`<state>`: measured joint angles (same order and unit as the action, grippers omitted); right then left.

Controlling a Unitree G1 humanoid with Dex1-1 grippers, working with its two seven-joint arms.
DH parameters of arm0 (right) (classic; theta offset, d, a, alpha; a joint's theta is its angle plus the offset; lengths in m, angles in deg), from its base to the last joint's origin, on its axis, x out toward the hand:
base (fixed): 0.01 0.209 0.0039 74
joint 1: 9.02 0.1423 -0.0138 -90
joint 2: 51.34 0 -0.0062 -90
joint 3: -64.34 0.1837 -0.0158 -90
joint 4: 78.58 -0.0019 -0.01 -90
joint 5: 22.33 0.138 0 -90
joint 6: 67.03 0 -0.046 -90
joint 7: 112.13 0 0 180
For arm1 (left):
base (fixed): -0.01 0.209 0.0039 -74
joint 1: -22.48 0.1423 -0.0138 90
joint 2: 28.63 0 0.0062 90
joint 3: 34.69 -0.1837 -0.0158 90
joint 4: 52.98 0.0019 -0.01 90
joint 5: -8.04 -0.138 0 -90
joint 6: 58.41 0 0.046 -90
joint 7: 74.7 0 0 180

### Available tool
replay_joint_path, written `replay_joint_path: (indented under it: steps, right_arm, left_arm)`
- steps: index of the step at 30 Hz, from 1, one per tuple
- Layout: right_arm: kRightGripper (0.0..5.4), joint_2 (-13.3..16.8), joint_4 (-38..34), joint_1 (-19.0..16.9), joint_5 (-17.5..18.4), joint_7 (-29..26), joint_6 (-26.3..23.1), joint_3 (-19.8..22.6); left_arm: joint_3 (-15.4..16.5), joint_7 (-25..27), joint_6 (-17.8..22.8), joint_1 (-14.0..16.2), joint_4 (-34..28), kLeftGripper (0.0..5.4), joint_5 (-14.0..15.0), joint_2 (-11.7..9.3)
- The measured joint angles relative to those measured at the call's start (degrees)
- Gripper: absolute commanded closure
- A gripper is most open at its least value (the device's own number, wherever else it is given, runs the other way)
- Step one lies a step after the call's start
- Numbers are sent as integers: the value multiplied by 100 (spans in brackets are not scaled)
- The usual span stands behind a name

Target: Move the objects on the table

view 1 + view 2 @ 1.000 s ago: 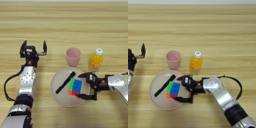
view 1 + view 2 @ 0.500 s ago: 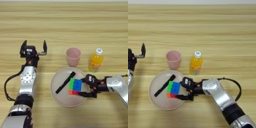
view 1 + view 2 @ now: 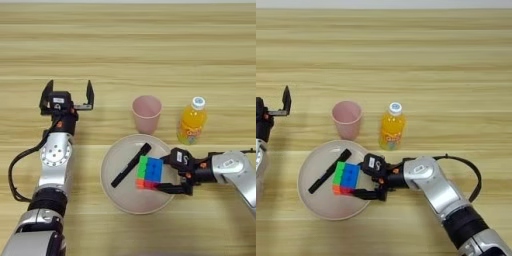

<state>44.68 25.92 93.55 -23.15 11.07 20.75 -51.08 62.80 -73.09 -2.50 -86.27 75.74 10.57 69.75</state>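
The multicoloured puzzle cube [image 3: 149,171] lies in a pale pink plate [image 3: 117,197] near the front of the wooden table [image 3: 150,50]. My right gripper [image 3: 166,172] comes in from the right. It is partly closed, with one black finger above the cube's right end and the other below it. Whether the fingers touch the cube I cannot tell. The orange drink bottle [image 3: 191,122] with a white cap stands upright just behind the right arm. My left gripper [image 3: 67,97] is open and parked far to the left, holding nothing.
A black marker [image 3: 131,165] lies slanted in the plate, left of the cube. A pink cup [image 3: 146,114] stands upright behind the plate, left of the bottle. A black cable [image 3: 468,172] loops beside the right forearm.
My right gripper has moved down a little and partly closed, its fingers still straddling the cube's right end. Cube, bottle, cup and left arm have stayed put.
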Motion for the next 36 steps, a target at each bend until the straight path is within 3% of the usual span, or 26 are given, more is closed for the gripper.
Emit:
replay_joint_path:
  steps: [5, 16, 19, 22, 28, 32, 36]
  right_arm:
    - [209, -11, -108, -2, 42, -9, -16, 51]
    - [209, 175, -1033, 17, 577, -167, -422, 579]
    - [209, 308, -1305, 24, 737, -246, -607, 749]
    - [209, 503, -1559, 43, 920, -288, -753, 938]
    - [209, 918, -1861, 80, 1200, -466, -1093, 1273]
    - [209, 1167, -1936, 132, 1355, -634, -1202, 1450]
    - [209, 1388, -1941, 172, 1460, -851, -1232, 1532]
  left_arm:
    - [0, 0, 0, 0, 0, 0, 0, 0]
    - [6, 82, 4, 0, 3, 0, 30, -1]
    - [-5, 384, 63, 40, -78, 0, 162, -3]
    - [-123, 997, 295, 231, -427, 0, 472, -8]
    - [-635, 2478, 1258, 953, -2031, 0, 1216, -156]
    - [-864, 3252, 2063, 1319, -3212, 0, 1700, -516]
    - [-1100, 4049, 2917, 1718, -4629, 0, 2388, -1058]
